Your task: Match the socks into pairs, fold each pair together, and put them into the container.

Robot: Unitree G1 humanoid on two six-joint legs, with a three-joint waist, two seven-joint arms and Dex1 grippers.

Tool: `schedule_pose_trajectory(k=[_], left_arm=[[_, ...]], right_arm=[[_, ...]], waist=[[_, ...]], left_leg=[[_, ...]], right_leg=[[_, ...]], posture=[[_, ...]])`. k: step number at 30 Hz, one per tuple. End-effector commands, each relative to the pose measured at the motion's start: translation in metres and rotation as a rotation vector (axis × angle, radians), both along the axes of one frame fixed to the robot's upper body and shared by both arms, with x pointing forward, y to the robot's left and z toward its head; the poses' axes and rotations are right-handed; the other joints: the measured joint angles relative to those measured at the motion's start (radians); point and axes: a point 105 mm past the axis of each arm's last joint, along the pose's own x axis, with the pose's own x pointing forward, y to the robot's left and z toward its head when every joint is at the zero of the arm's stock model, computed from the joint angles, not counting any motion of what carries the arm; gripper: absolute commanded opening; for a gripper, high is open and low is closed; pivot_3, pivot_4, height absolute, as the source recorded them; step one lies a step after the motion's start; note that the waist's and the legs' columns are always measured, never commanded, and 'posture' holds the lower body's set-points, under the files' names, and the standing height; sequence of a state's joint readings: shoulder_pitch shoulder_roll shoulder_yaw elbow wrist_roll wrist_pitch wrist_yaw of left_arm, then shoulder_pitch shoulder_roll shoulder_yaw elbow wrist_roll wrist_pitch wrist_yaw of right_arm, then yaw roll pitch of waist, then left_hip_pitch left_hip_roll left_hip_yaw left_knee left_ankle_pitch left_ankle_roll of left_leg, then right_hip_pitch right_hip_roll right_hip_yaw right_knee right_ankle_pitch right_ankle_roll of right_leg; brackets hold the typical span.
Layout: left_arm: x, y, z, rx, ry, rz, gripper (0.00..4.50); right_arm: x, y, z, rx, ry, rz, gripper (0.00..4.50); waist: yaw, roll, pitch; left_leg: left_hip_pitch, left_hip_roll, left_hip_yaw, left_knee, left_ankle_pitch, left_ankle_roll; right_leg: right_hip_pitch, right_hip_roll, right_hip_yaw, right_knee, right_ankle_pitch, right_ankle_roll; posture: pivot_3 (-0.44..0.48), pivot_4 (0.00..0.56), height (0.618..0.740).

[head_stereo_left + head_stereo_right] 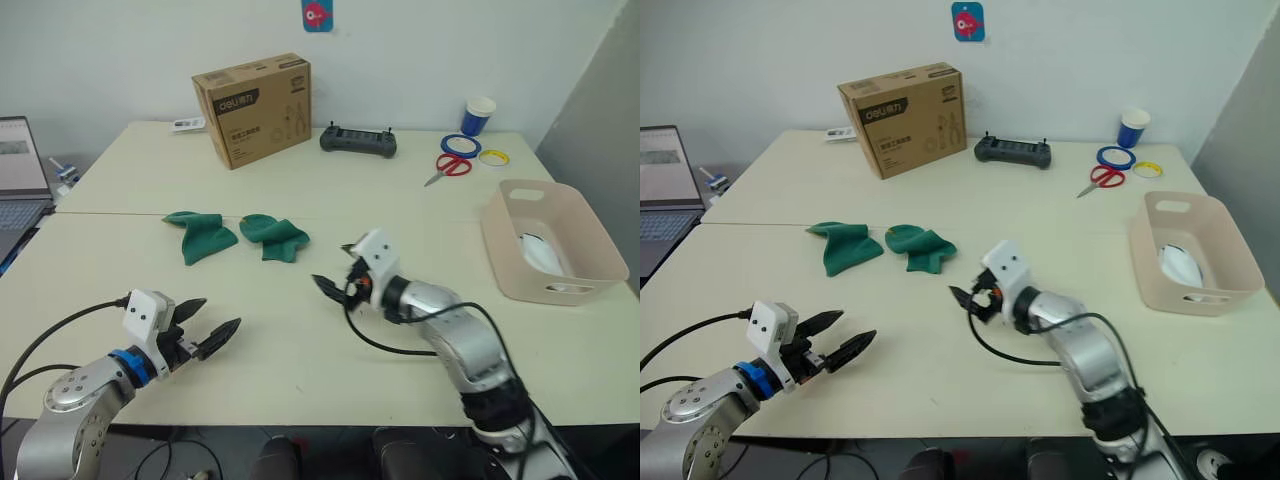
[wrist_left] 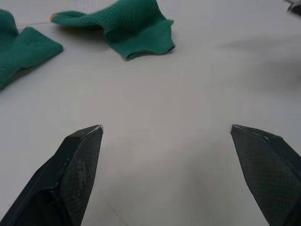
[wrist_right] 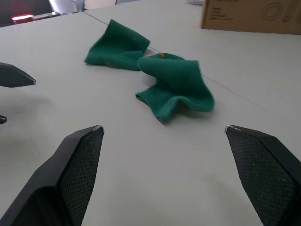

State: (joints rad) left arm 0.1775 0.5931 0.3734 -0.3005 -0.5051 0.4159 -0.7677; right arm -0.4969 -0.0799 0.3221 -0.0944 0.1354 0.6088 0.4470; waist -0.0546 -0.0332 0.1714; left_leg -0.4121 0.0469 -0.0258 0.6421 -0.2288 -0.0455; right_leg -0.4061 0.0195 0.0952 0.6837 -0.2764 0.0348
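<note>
Two green socks point(image 1: 240, 236) are lying crumpled side by side mid-table, nothing touching them. Left gripper point(image 1: 207, 322) and right gripper point(image 1: 339, 268) both hover empty, fingers spread apart. The tub point(image 1: 556, 240) at the right edge holds something white, probably socks.

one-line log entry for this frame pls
left tool open, empty | right tool open, empty | green socks loose on table | tub holds white sock

socks point(image 1: 240, 236): dark green
container point(image 1: 600, 246): pale pinkish-beige
box point(image 1: 253, 108): brown
scissors point(image 1: 449, 167): red
cup point(image 1: 478, 116): blue, white rim
</note>
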Motion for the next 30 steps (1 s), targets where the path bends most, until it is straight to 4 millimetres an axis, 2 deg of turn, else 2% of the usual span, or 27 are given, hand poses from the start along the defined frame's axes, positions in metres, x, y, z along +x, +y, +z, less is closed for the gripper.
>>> schedule_pose_trajectory(k=[1, 6, 9, 13, 16, 20, 26, 27, 30], left_arm=[[-0.007, -0.007, 0.024, -0.009, -0.084, -0.015, 4.5], [-0.026, -0.012, 0.032, 0.024, -0.137, -0.074, 4.5], [-0.028, -0.01, 0.029, 0.049, -0.138, -0.073, 4.5], [-0.027, -0.014, 0.029, 0.056, -0.144, -0.086, 4.5], [-0.024, -0.016, 0.03, 0.057, -0.146, -0.093, 4.5], [-0.018, -0.019, 0.032, 0.056, -0.153, -0.103, 4.5], [-0.01, -0.021, 0.036, 0.044, -0.173, -0.089, 4.5], [-0.009, -0.021, 0.037, 0.042, -0.176, -0.086, 4.5], [-0.003, -0.016, 0.036, 0.057, -0.163, -0.027, 4.5]], right_arm=[[0.015, 0.013, -0.005, 0.016, 0.039, -0.028, 4.45], [0.029, 0.038, -0.012, 0.078, 0.147, -0.037, 4.45], [0.038, 0.053, -0.015, 0.086, 0.179, -0.052, 4.45], [0.05, 0.063, -0.016, 0.076, 0.175, -0.076, 4.45], [0.058, 0.071, -0.015, 0.068, 0.155, -0.089, 3.8], [0.063, 0.088, 0.001, 0.11, 0.146, -0.066, 2.38], [0.056, 0.101, 0.008, 0.079, 0.09, 0.028, 0.22], [0.055, 0.101, 0.008, 0.075, 0.086, 0.036, 0.02], [0.056, 0.078, -0.004, 0.022, 0.048, 0.02, 0.02]], waist=[[0.001, 0.0, 0.0], [-0.005, 0.001, 0.0], [-0.008, 0.001, 0.0], [-0.01, 0.001, 0.0], [-0.015, 0.001, 0.001], [-0.024, 0.002, 0.001], [-0.032, 0.002, 0.001], [-0.032, 0.002, 0.001], [-0.032, 0.002, 0.001]], left_leg=[[0.0, 0.0, 0.0, 0.0, 0.0, 0.0], [0.0, 0.0, 0.001, 0.0, 0.0, 0.0], [0.001, 0.0, 0.001, -0.001, 0.0, 0.0], [0.001, 0.0, 0.001, -0.001, 0.0, 0.0], [0.001, 0.0, 0.001, -0.001, 0.0, 0.0], [0.001, 0.0, 0.001, -0.001, 0.0, 0.0], [0.001, 0.0, 0.0, -0.002, 0.0, 0.0], [0.001, 0.0, -0.001, -0.002, 0.0, 0.0], [0.001, 0.0, -0.001, -0.002, 0.0, 0.0]], right_leg=[[0.0, -0.001, 0.0, -0.001, 0.001, -0.002], [-0.001, -0.001, -0.001, -0.001, 0.002, -0.002], [-0.001, 0.0, -0.002, 0.0, 0.001, -0.002], [0.0, 0.0, -0.001, -0.001, -0.001, 0.001], [0.0, 0.0, -0.001, -0.001, 0.0, 0.001], [-0.001, 0.0, -0.001, 0.0, 0.0, 0.001], [-0.001, 0.001, -0.002, 0.0, 0.002, -0.003], [-0.001, 0.001, -0.002, 0.0, 0.002, -0.003], [-0.001, 0.001, -0.002, 0.0, 0.002, -0.003]], posture=[[0.0, 0.15, 0.723], [0.0, 0.15, 0.723], [0.0, 0.15, 0.723], [0.0, 0.15, 0.723], [0.0, 0.15, 0.723], [0.0, 0.15, 0.723], [0.0, 0.15, 0.723], [0.0, 0.15, 0.723], [0.0, 0.15, 0.723]])
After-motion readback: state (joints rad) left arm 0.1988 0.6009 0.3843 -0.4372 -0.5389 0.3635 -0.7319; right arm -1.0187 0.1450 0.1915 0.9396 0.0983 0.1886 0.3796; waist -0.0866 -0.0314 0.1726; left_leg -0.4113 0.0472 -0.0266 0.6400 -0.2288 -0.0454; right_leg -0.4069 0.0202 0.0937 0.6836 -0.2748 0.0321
